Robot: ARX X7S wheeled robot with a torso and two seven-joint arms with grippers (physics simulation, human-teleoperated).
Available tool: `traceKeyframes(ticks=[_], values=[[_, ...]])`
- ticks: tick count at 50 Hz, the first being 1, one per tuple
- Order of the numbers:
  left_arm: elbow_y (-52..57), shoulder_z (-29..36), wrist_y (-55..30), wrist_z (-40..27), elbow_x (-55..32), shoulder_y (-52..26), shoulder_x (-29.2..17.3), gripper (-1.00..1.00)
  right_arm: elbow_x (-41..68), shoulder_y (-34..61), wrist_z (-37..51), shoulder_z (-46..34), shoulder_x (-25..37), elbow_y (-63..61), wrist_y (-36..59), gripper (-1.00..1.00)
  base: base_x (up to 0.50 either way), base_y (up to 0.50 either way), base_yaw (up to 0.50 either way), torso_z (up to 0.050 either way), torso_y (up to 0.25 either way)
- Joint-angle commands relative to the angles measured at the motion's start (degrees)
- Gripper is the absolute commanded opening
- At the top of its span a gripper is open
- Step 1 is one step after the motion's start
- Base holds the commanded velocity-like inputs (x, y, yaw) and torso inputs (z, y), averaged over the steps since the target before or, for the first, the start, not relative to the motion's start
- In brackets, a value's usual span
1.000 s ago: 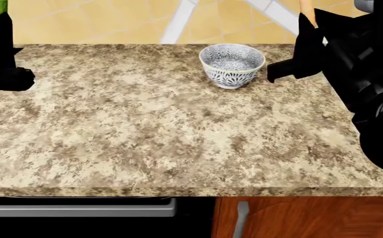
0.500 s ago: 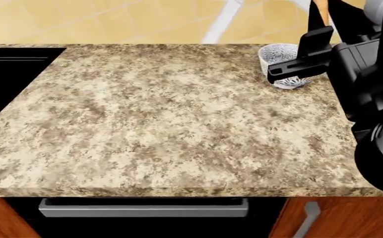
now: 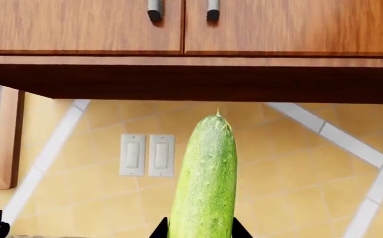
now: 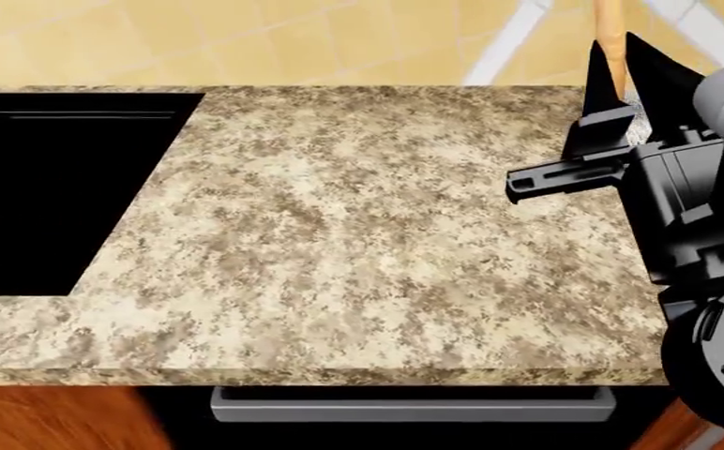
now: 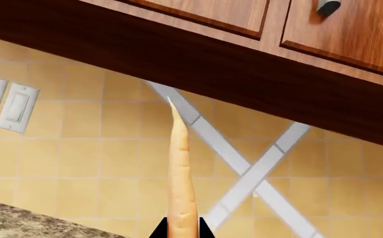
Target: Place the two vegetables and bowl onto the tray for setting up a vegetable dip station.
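My left gripper (image 3: 201,234) is shut on the light-green cucumber (image 3: 205,173), which stands upright between the jaws in front of the tiled wall; this gripper is out of the head view. My right gripper (image 5: 181,234) is shut on the orange carrot (image 5: 180,168), held point-up. In the head view the right gripper (image 4: 623,77) is above the counter's far right with the carrot (image 4: 610,37) rising from it. A small patterned sliver behind that gripper may be the bowl (image 4: 635,111); the rest is hidden. The tray is out of view.
A speckled stone counter (image 4: 362,244) fills the head view, with a black recessed surface (image 4: 37,187) at its left. An oven handle (image 4: 413,405) runs below the front edge. Wooden wall cabinets (image 3: 178,25) hang above, and wall switches (image 3: 146,155) sit on the tiles.
The head view has swung left: the counter and bowl slid right, the bowl went behind my right gripper, and the black recess came in at left. The left gripper left the head view.
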Motion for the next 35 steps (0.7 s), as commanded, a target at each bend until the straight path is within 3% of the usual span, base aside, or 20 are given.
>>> traceKeyframes(ticks=[1, 13, 22, 35], values=[[1.40, -3.60, 1.18, -0.37, 0.22, 3.62, -0.62, -1.00, -4.14, -3.02, 1.93, -1.02, 0.51, -2.01, -0.76, -1.00, 0.07, 0.50, 0.00, 0.000, 0.000], [1.76, -6.72, 0.75, 0.01, 0.68, 6.98, -0.19, -1.00, -6.60, -3.73, 4.37, -2.52, 1.06, -5.04, 1.79, -1.00, 0.12, 0.50, 0.00, 0.000, 0.000], [1.97, -7.14, 0.75, -0.23, 0.23, 6.42, -0.30, -1.00, -7.10, -6.90, 7.30, -1.74, 5.13, -8.32, -0.82, -1.00, 0.13, 0.50, 0.00, 0.000, 0.001], [1.96, -10.25, 0.01, 0.22, 0.42, 9.21, 0.53, -1.00, -8.10, -5.68, 8.04, -2.69, 4.06, -9.98, 2.42, -1.00, 0.02, 0.50, 0.00, 0.000, 0.001]])
